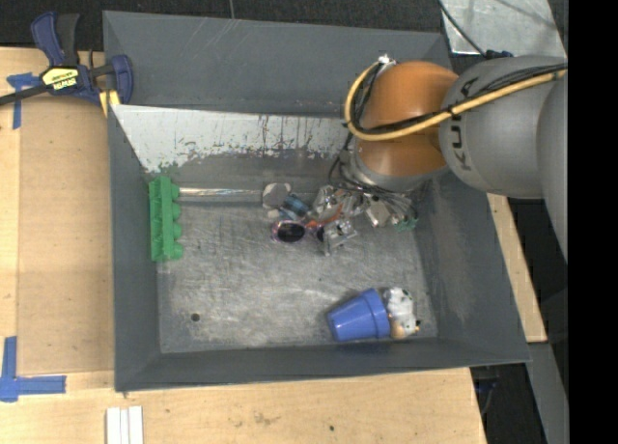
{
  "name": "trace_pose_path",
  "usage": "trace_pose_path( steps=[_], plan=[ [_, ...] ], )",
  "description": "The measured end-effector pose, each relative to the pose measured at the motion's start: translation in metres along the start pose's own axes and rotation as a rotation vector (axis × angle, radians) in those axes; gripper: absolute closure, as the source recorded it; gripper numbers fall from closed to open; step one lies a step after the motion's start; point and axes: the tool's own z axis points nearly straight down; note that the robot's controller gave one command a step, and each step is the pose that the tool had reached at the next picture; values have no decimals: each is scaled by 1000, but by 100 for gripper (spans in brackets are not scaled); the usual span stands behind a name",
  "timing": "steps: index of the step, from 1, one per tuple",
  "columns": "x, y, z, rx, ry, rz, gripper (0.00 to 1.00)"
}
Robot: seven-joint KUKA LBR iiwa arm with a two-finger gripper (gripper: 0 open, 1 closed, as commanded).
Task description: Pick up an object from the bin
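Light fell from above, soft and fairly even, and the scene was moderately bright. The bin (135,336) caught most of it on its rear inner wall, where a pale sheen ran across the upper middle of the frame. Its floor gave back dull, mottled reflections at centre, and its left and front walls were darker. A soft highlight sat on the orange cover (406,95), a broader one on the grey arm (512,133) at right. Beneath them, shade lay over the gripper (343,220). The blue cup (359,319) at lower right threw only a faint shadow. The top of the frame was dark.
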Motion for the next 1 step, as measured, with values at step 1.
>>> trace_pose_path(
  steps=[1],
  plan=[
    [0, 1, 1, 1, 1, -3, 100]
  ],
)
